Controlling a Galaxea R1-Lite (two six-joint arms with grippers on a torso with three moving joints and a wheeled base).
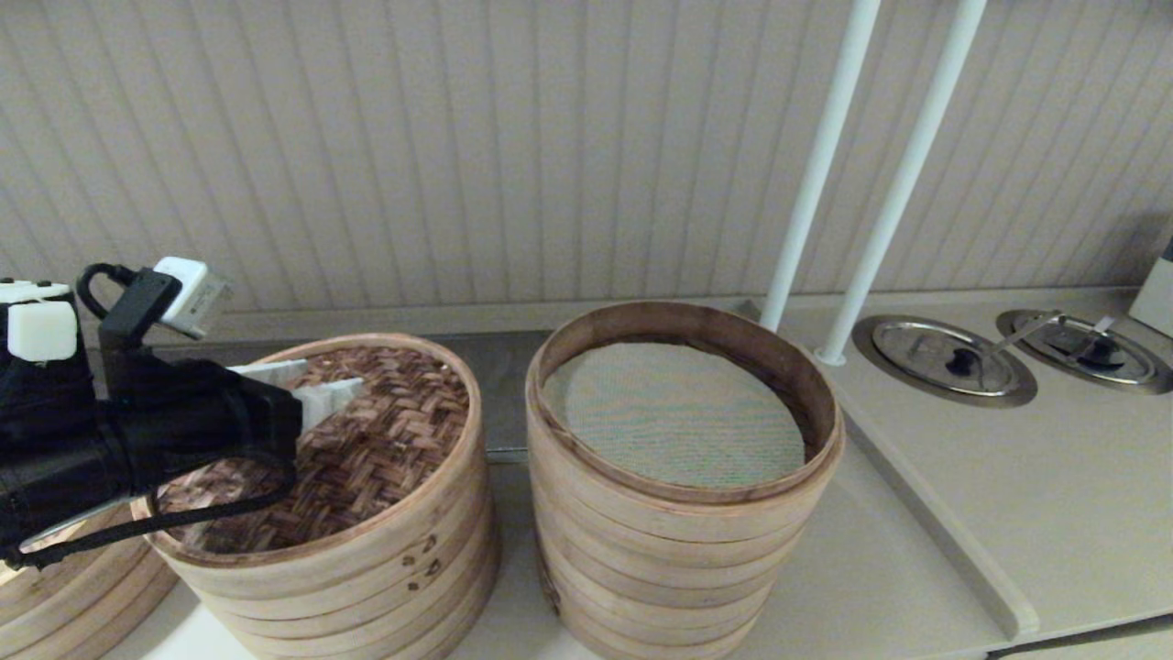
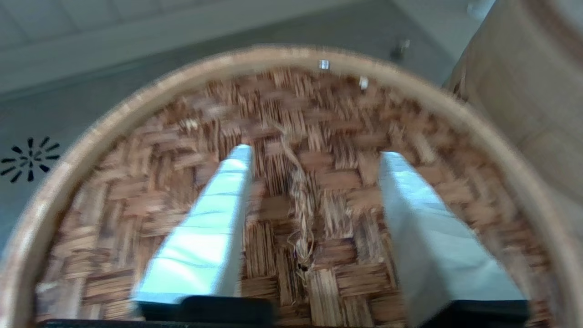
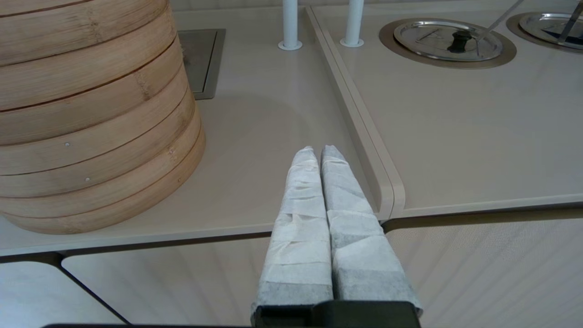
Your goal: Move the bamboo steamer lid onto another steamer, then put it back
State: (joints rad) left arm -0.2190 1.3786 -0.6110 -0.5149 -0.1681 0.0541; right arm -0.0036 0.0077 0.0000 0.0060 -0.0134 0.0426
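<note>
Bamboo steamer lid [image 1: 385, 440] is sitting on the shorter stack [image 1: 385, 568] toward the left end of the worktop [image 1: 916, 550], dark herringbone weave up, pale hoop rim all round. The left gripper [image 1: 307, 390] hangs right over the weave with its white-wrapped fingers [image 2: 205, 237] spread wide and nothing in them; whether the tips touch the weave is hard to say. In the left wrist view a little twisted fibre loop [image 2: 300, 200] runs down the middle of the lid, squarely between the fingers.

Handling guess: the lid looks light and fairly stiff at the hoop, but the woven top probably flexes and is rough rather than slippery. That loop looks like the natural place to pinch; it's thin, though, so a wide lid hung from it could tilt or swing.

The other steamer [image 1: 683, 513], the tall one with the grey-green mesh liner, stands just beside it, nearer mid-worktop, top open.

The right gripper [image 3: 325, 155] is parked low off the front edge, fingers pressed together, holding nothing.
</note>
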